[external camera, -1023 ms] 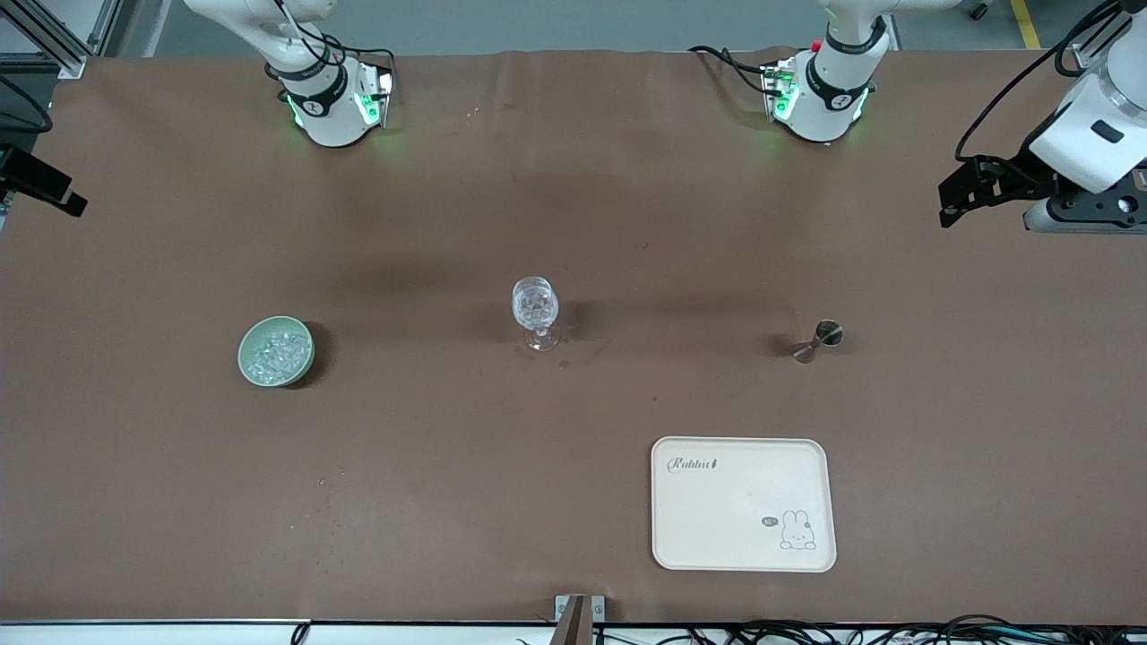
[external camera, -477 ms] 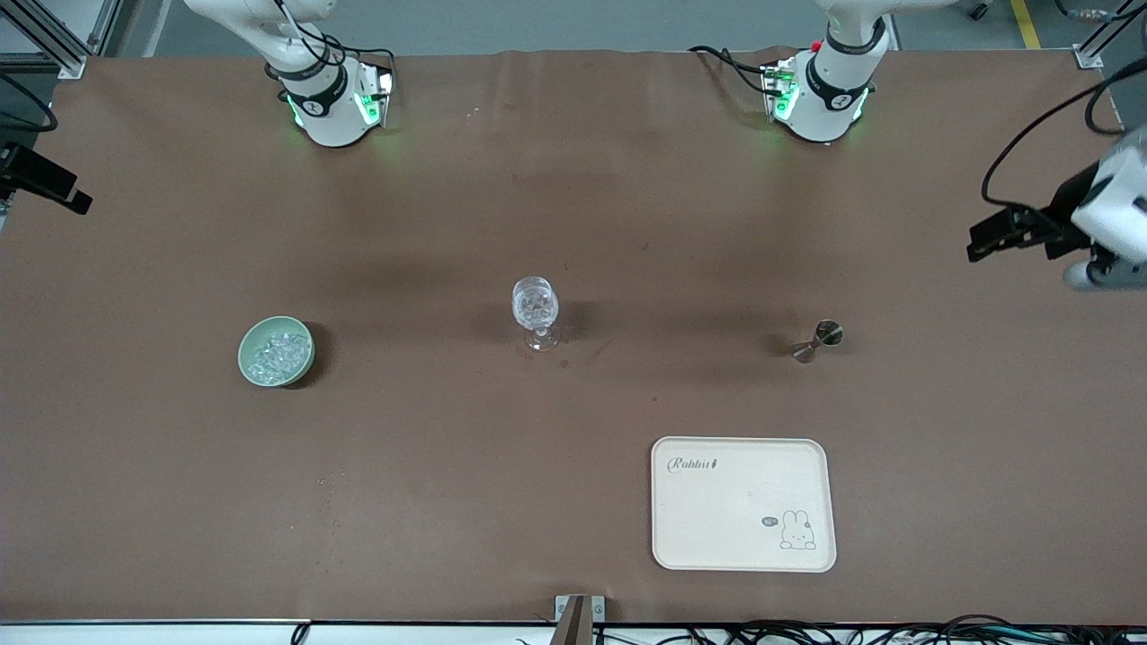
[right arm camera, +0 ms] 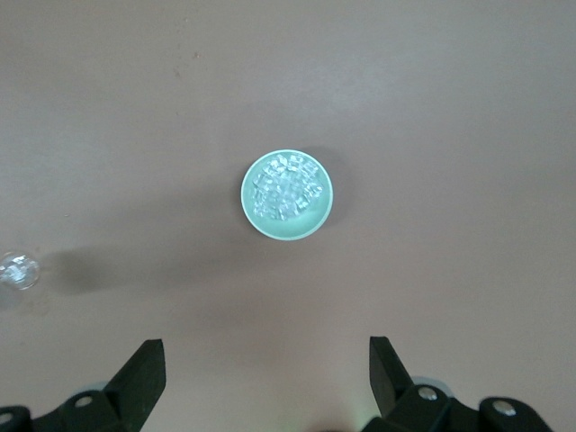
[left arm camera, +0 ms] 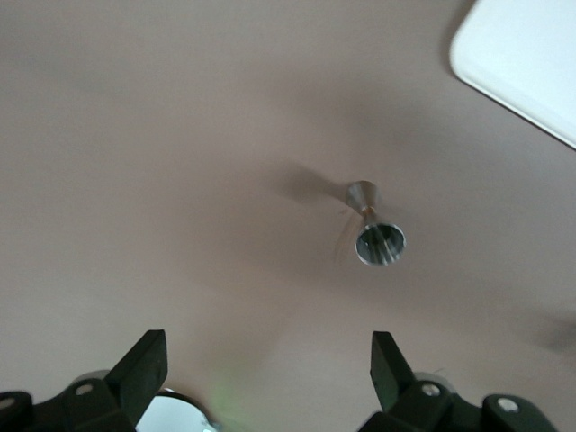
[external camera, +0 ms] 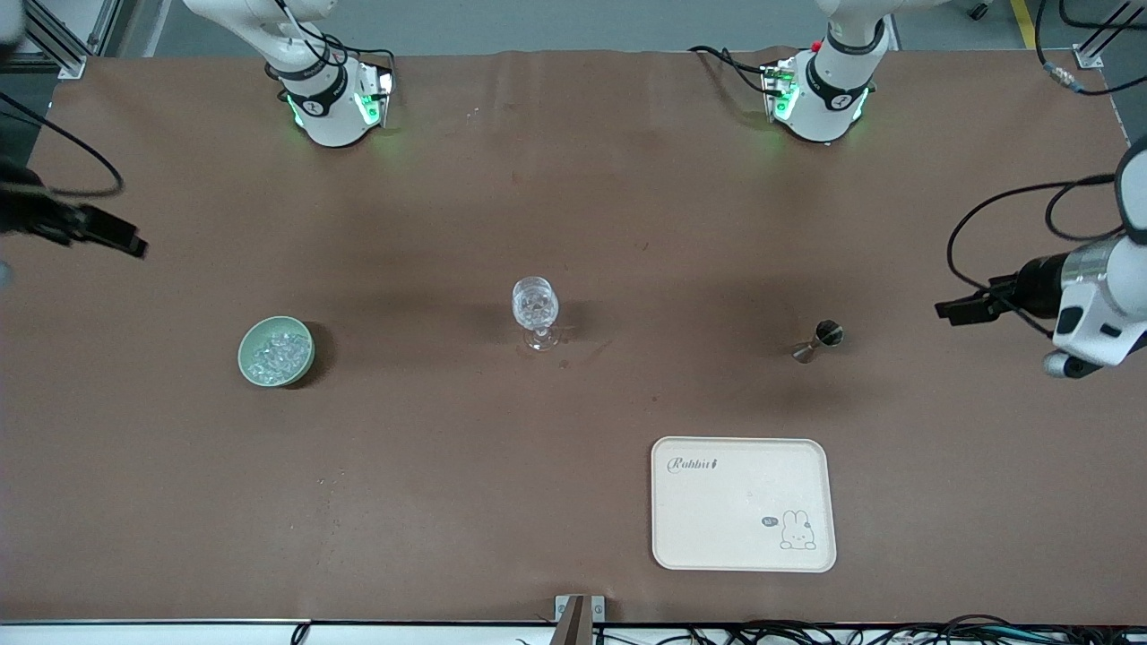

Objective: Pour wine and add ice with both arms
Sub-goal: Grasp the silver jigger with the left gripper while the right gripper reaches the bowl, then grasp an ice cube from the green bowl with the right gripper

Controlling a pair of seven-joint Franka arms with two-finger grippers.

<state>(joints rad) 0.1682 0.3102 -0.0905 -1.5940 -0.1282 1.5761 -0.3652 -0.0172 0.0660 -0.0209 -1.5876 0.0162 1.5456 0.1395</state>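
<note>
The bench is plain brown. A pale green bowl holds clear, glinting ice. The wine glass is colourless and see-through, the jigger dull silver metal. The cream tray bears dark "Rabbit" lettering and a small white rabbit drawing. Both arms are white with black bands, their bases lit green

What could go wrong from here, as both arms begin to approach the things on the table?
The metal measuring cup is small and narrow at the waist; the open left hand, above the table at its end, might knock it over instead of gripping it. The wine glass stands on a thin stem, so a light bump could tip it. The ice is heaped in the green bowl; the open right hand, above that end, could spill it.
</note>
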